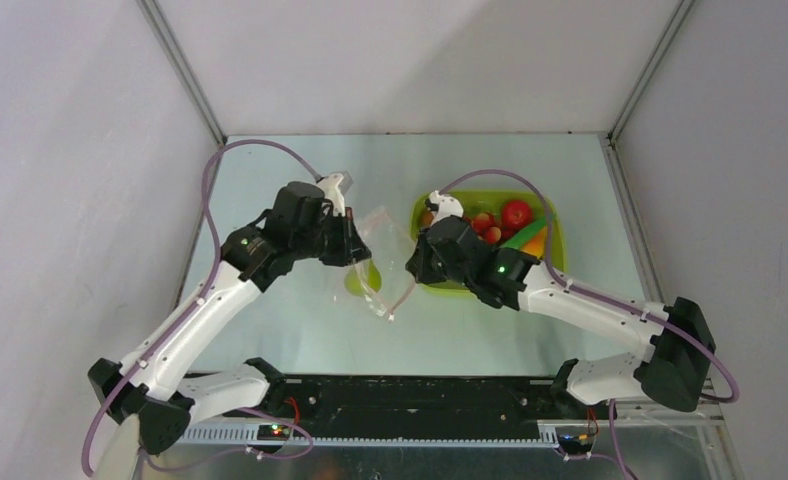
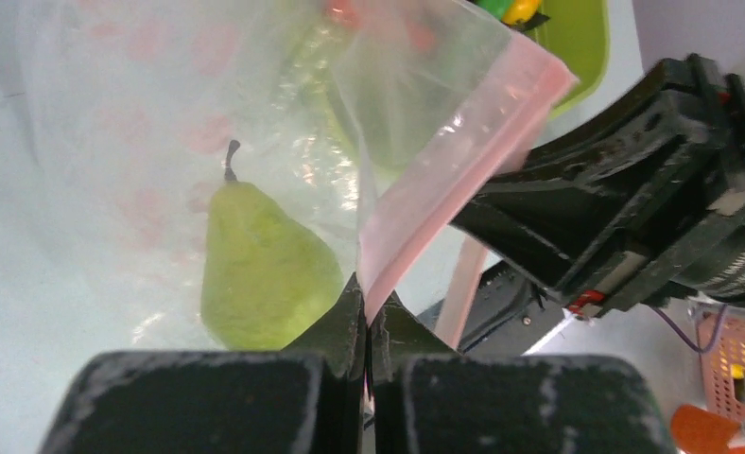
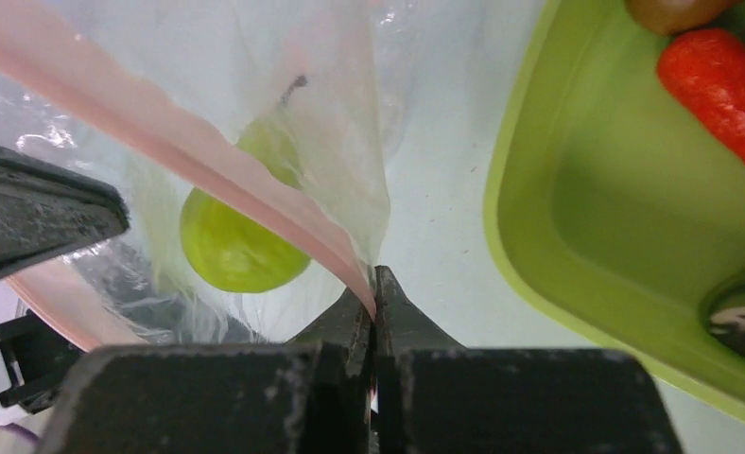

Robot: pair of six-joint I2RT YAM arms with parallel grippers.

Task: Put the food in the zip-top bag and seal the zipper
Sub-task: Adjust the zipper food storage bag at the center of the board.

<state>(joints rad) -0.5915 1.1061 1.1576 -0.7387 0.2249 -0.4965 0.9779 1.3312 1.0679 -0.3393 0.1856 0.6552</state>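
White lettering on the right arm's housing (image 2: 671, 189): too small to read.
Left pincer (image 2: 367, 305) clenched on the zipper (image 2: 463, 156). Right pincer (image 3: 375, 293) clenched on the same pink strip, at another point.
Zip-top bag (image 1: 378, 250) held between them over the counter (image 1: 290, 180), just left of the lime-green tub (image 1: 558, 240). The bag is clear and crinkled, with a green pear (image 2: 265, 270) inside.
Tomato (image 1: 516, 213) in the tub.
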